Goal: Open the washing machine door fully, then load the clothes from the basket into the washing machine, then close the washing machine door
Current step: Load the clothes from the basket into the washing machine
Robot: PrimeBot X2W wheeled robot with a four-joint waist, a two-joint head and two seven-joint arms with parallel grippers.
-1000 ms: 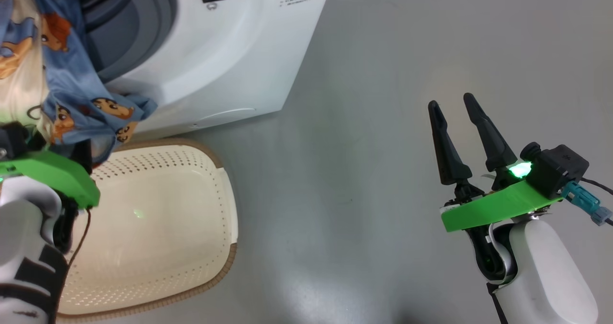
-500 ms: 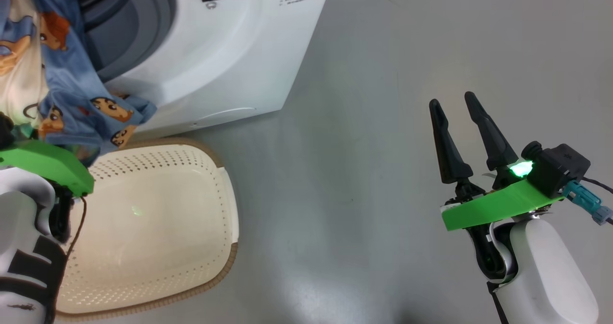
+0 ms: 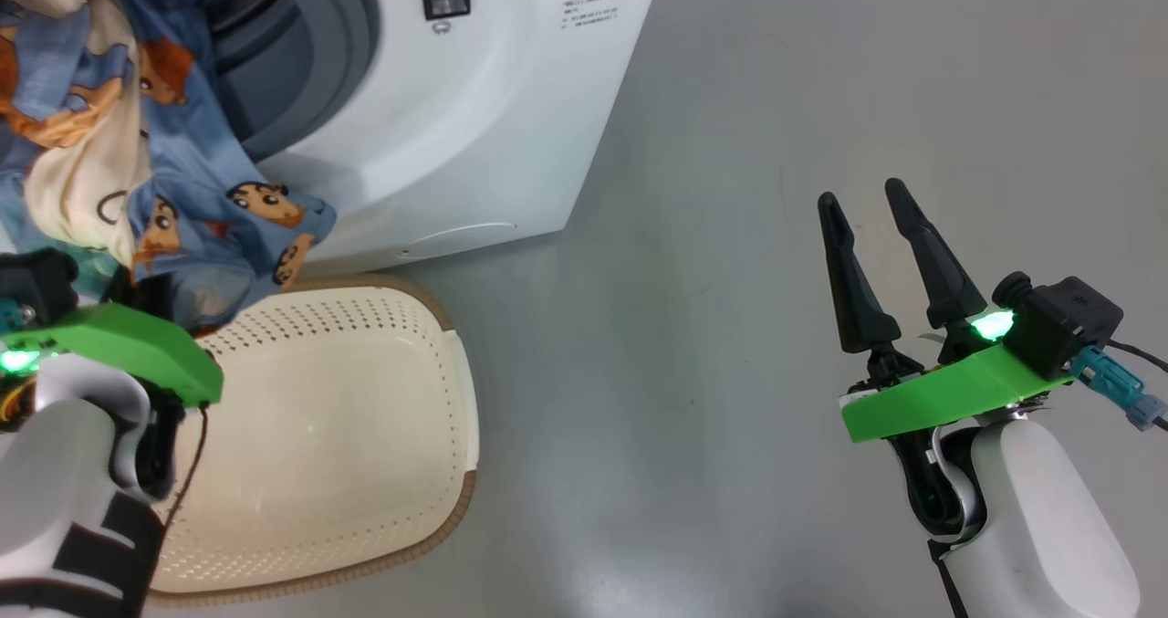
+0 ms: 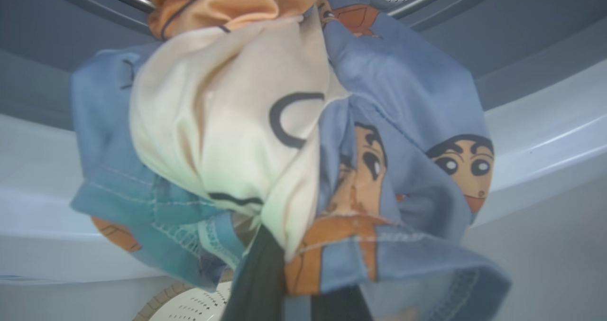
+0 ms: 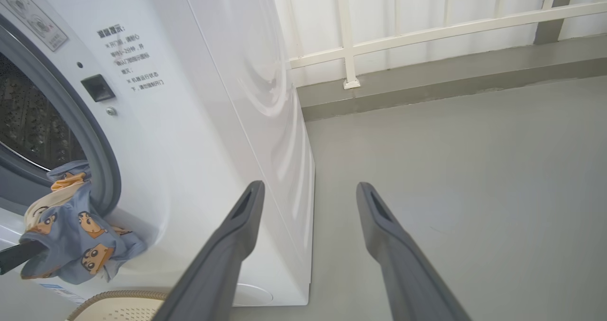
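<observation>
In the left wrist view the left gripper's [image 3: 146,294] dark fingers [image 4: 258,273] rise from the bottom edge, pressed together and pinching a fold of the clothes [image 4: 227,136]. The bundle of blue printed and cream fabric hangs just above them. In the head view this arm sits at the lower left of the frame, its fingertips hidden under the cloth.

At the lower right of the head view the right gripper [image 3: 860,193] hovers over the grey floor [image 3: 730,235]. Its fingers are spread apart with nothing between them, well apart from the machine.

The basket [image 3: 456,435] stands on the floor at the lower left of the head view, just in front of the washing machine [image 3: 456,125].

Above the basket, the clothes drape over the lower lip of the machine's round opening, across the grey rubber ring [image 3: 338,79]. Their top end reaches in towards the steel drum [image 5: 28,122]. Their lower end hangs down the white front panel.

Farthest off, at the top of the right wrist view, a pale railing [image 5: 427,27] runs along a wall beyond the machine's side.
</observation>
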